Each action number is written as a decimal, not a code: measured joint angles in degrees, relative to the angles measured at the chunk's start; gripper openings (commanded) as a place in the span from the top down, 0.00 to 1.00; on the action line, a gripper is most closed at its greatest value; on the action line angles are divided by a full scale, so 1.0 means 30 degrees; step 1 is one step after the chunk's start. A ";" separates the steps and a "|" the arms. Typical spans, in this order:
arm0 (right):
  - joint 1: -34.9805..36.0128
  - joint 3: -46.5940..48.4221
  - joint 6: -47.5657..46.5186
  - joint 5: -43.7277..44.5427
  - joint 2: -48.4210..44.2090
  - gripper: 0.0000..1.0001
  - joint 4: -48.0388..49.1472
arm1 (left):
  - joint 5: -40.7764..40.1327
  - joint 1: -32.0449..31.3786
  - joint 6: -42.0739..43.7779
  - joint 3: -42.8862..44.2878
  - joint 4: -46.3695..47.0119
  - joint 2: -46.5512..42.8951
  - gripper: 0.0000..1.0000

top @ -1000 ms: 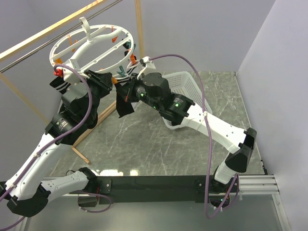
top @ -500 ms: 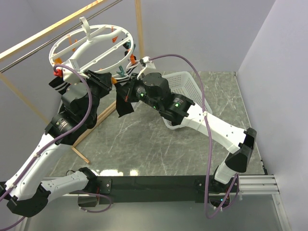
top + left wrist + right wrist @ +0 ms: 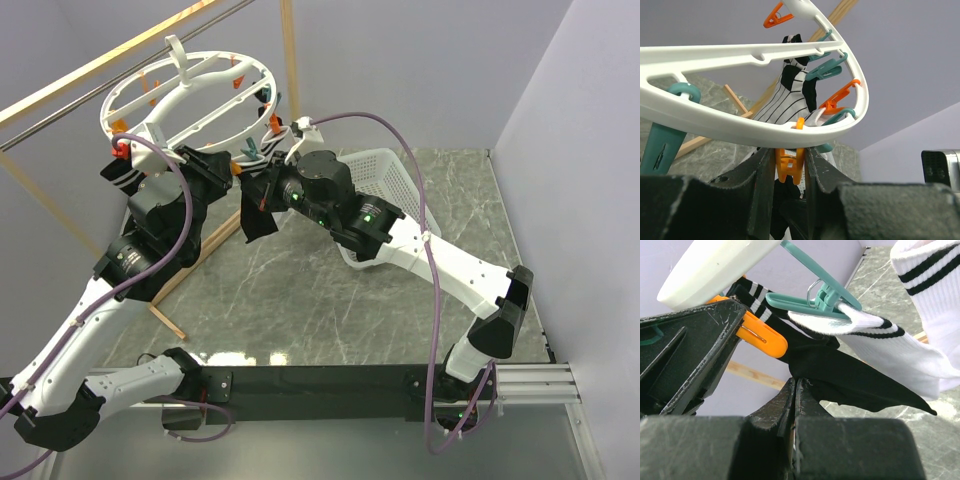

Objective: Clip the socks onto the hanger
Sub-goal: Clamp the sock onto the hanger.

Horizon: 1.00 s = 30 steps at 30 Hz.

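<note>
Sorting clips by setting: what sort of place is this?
Probably a lab test booth staged for laundry: plain walls, a marble-look tabletop, a round clip hanger, a white basket.

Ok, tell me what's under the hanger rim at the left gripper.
An orange clip hangs there, squeezed by the left gripper. Below it is a black sock, held by the right gripper. The fingers hide whether the clip bites it.

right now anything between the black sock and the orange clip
Nothing visible. The black sock in the right gripper sits just below the orange clip; a white sock on a teal clip hangs close beside.
</note>
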 measured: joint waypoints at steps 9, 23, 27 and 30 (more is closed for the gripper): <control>0.0007 0.0000 0.0000 -0.0022 0.0000 1.00 0.0160 | -0.0022 0.0000 0.0044 0.0000 0.0000 0.0000 0.89; 0.0160 0.0138 -0.0233 -0.0080 0.0000 1.00 0.0561 | 0.0044 0.0000 0.0036 -0.0255 0.0029 -0.0036 0.89; 0.0160 0.0138 -0.0306 -0.0080 0.0000 1.00 0.0656 | 0.0131 0.0000 0.0007 -0.0255 0.0022 -0.0051 0.89; 0.0160 0.0168 -0.0357 -0.0109 0.0022 1.00 0.0656 | 0.0211 0.0000 -0.0022 -0.0255 0.0029 -0.0080 0.89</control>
